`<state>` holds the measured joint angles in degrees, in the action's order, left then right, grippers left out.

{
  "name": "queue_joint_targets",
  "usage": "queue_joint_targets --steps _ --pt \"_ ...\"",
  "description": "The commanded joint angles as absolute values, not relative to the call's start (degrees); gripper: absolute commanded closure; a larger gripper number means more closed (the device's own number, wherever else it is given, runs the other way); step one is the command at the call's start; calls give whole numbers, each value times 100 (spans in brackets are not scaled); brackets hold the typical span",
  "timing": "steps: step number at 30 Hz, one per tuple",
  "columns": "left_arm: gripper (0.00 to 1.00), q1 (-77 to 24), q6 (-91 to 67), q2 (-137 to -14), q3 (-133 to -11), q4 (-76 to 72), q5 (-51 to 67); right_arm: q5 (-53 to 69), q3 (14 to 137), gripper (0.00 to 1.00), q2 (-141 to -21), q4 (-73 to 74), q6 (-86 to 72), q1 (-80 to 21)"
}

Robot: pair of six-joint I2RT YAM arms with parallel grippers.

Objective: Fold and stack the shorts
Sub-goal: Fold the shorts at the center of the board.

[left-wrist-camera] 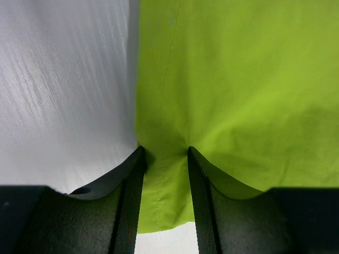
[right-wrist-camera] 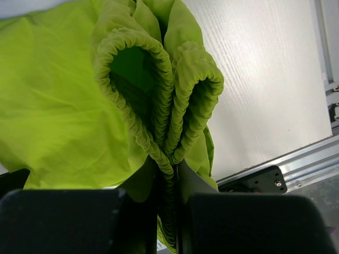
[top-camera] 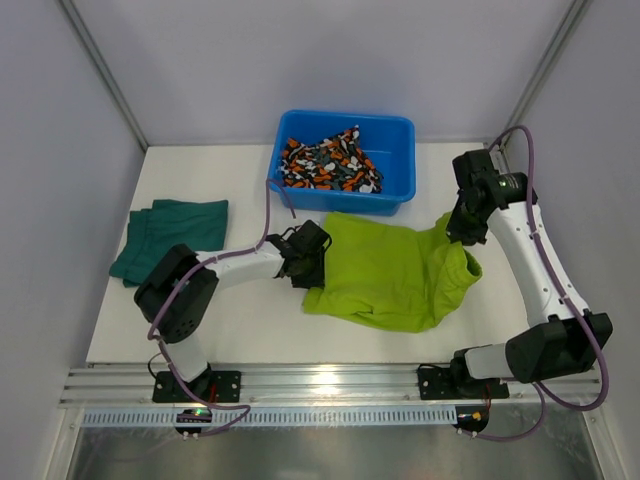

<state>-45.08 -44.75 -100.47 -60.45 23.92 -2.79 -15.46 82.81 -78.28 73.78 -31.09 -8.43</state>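
Treat the lime shorts (top-camera: 390,275) as light, limp cloth that sags wherever unsupported. Take hold at the waistband (right-wrist-camera: 143,79) and hem (left-wrist-camera: 159,211). They lie mid-desk (top-camera: 250,320), long axis left to right, waistband rightward and raised. The right pincer (right-wrist-camera: 168,166) clamps the bunched waistband. The left pincer (left-wrist-camera: 165,153) stands half-wide astride the hem.

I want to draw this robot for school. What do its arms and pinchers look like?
The left arm and the right arm both have white tube-shaped links joined by chunky black joints. A thin purple cable loops along each one. The left gripper and right gripper are black, each with two flat fingers. The left one's inner faces look finely ribbed.
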Motion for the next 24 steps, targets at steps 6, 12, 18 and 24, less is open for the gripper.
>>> queue_joint_targets --steps 6,12,18,24 --pt "61 -4518 -4465 -10213 -5968 1978 -141 -888 8692 92 -7672 7155 -3752 -1484" --pt "61 -4509 -4491 -10222 -5898 1837 -35 -932 8763 88 -8094 6760 -4489 -2248" --pt "61 -4509 -4500 -10099 -5748 1775 -35 -678 8526 82 -8779 5681 -5307 -2724" --pt "52 -4465 -4842 -9503 -5590 2355 -123 -440 8384 66 -9675 4483 -5758 -3058"
